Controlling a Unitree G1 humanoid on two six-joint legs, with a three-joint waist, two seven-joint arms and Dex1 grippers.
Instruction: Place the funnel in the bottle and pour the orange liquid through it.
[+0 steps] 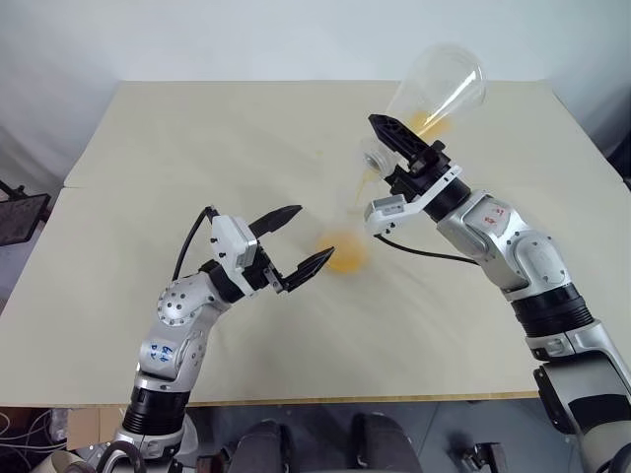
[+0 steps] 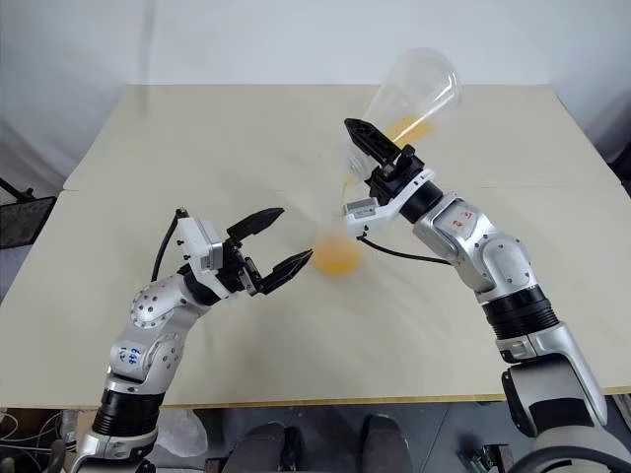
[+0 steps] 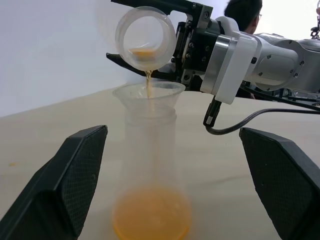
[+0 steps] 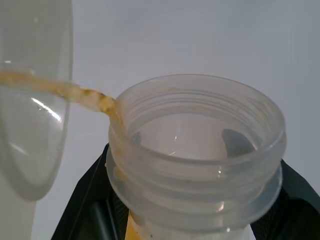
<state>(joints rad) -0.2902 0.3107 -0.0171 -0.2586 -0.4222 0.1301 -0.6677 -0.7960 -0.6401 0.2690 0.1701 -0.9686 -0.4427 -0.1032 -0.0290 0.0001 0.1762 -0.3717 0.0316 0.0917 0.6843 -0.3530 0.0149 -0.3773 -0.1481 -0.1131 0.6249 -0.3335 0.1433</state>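
The bottle (image 3: 150, 150) stands upright mid-table with the clear funnel (image 3: 148, 93) seated in its neck. Orange liquid (image 1: 343, 252) pools in its base. My right gripper (image 1: 404, 150) is shut on the neck of a broader clear flask (image 1: 441, 91), tipped mouth-down above the funnel. A thin orange stream (image 3: 148, 80) falls from that flask's lip (image 4: 195, 145) into the funnel, and a little orange remains inside the flask. My left gripper (image 1: 314, 235) is open, its fingers (image 3: 75, 175) spread wide either side of the bottle without touching it.
The beige table (image 1: 148, 197) stretches wide to the left and behind the bottle. A small orange speck (image 1: 317, 153) lies on it behind the bottle. A person's head (image 3: 245, 12) shows beyond my right arm.
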